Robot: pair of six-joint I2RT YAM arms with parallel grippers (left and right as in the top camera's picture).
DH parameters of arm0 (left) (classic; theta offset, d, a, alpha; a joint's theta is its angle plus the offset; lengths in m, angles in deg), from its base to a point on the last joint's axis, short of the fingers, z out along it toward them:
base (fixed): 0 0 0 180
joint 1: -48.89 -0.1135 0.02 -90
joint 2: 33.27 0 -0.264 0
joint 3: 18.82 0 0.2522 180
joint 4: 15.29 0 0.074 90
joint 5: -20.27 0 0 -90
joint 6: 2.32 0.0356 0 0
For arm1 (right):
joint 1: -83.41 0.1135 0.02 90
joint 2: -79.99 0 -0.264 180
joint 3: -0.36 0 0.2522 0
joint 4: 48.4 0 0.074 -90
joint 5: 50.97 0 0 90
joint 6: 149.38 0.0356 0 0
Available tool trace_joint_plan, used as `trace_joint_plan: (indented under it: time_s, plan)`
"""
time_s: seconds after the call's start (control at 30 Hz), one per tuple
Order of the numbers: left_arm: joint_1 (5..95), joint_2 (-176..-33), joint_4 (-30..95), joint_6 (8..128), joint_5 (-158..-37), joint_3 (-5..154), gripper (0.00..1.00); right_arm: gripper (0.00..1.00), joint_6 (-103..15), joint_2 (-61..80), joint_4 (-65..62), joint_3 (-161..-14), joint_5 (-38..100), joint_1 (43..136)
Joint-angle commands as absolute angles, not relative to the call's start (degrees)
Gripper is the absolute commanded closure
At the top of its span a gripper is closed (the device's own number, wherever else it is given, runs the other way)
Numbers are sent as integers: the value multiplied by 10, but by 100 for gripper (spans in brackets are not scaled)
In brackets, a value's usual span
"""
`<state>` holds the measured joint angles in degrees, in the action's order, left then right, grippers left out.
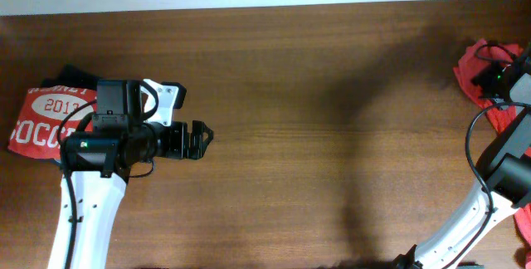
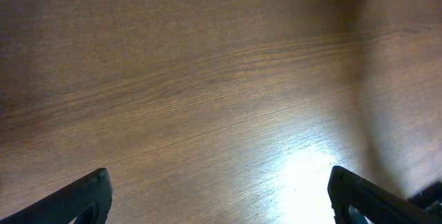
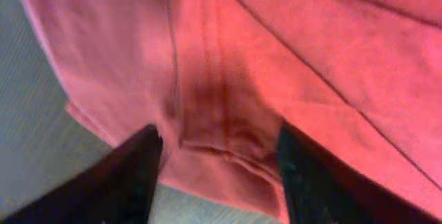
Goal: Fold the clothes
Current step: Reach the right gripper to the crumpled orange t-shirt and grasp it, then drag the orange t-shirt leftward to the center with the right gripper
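At the far right edge of the wooden table (image 1: 332, 95), an orange-red T-shirt (image 1: 471, 60) lies bunched in a heap, part of it running out of the overhead view. The right claw (image 3: 217, 140) hangs low over it, jaws apart, with a stitched hem (image 3: 228, 151) and a ridge of cloth between them; nothing is pinched yet. Across the table the left claw (image 1: 199, 139) hovers over bare wood, its jaws wide apart and empty. Beside that arm lie a red shirt (image 1: 33, 128) with white print and a dark garment (image 1: 70, 74).

The T-shirt looks like thin knit cotton: light, limp and not at all fragile. It is likely to sag and drag across the wood rather than hold any shape. The doubled, stitched hem seems the firmest place to take hold, since a single layer could slip free or bring only the top layer up. Spreading it flat probably calls for a second grip further along the same edge.
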<state>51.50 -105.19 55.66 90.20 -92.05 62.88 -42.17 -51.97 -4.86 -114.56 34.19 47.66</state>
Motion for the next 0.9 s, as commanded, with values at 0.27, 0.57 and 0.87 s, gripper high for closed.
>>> trace_joint_plan:
  time_s: [0.27,0.57,0.87]
  plan:
    - [515,-1052,555,899,-929,637,1,96,-426,-485,10,-1187,296,478]
    - [515,-1051,548,899,-928,637,1,96,-426,-262,23,-1238,50,513]
    - [515,-1049,534,899,-928,684,1,96,-442,-191,133,-1237,50,655]
